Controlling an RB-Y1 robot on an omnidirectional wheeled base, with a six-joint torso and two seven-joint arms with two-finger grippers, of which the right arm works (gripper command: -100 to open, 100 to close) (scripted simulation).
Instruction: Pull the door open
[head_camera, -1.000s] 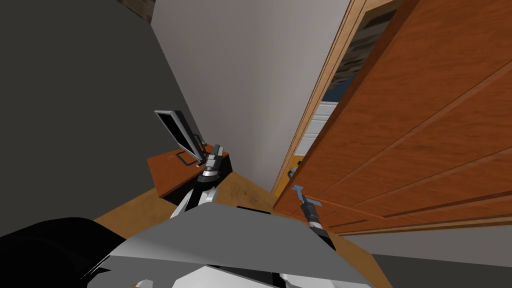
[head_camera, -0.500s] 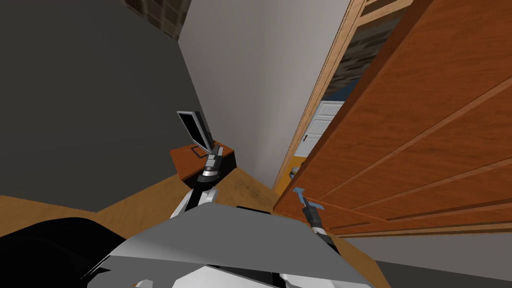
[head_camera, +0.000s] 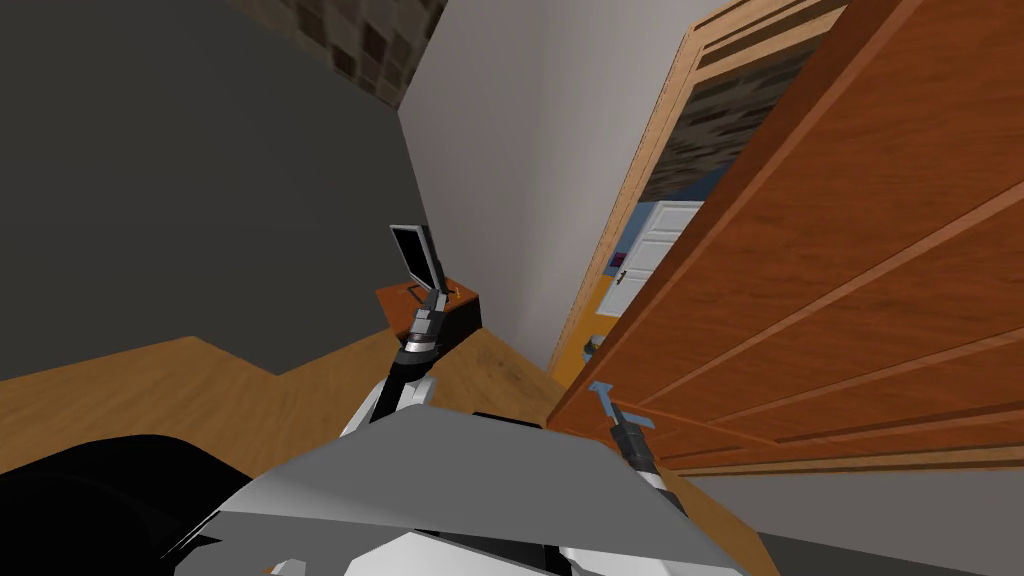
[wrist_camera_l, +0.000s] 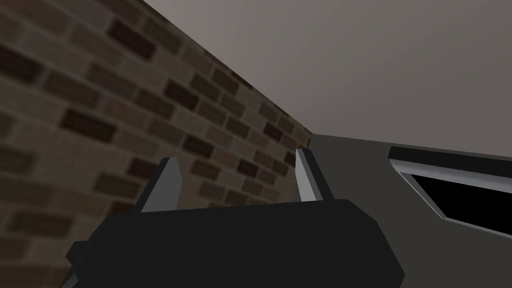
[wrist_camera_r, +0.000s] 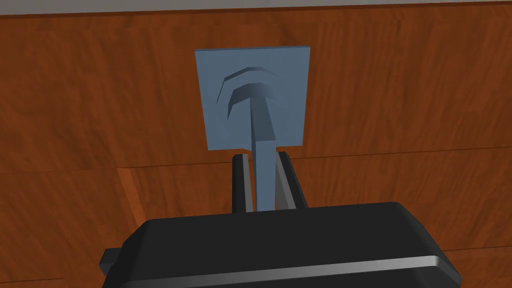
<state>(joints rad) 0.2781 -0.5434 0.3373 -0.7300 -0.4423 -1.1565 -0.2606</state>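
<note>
Swung wider than a second ago, the door stands off its frame at my right in the head view, its far side cut off. Left wrist view: left gripper spread. Right wrist view: right gripper pinches the blue handle, which runs from its plate along the fingers, end hidden behind the gripper's body.

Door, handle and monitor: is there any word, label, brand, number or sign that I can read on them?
No readable text anywhere.
The wooden door, the blue handle and its plate are plain; the plate has only raised curves.
The monitor screen is dark.
A small purple patch beyond the doorway is too small to tell.
</note>
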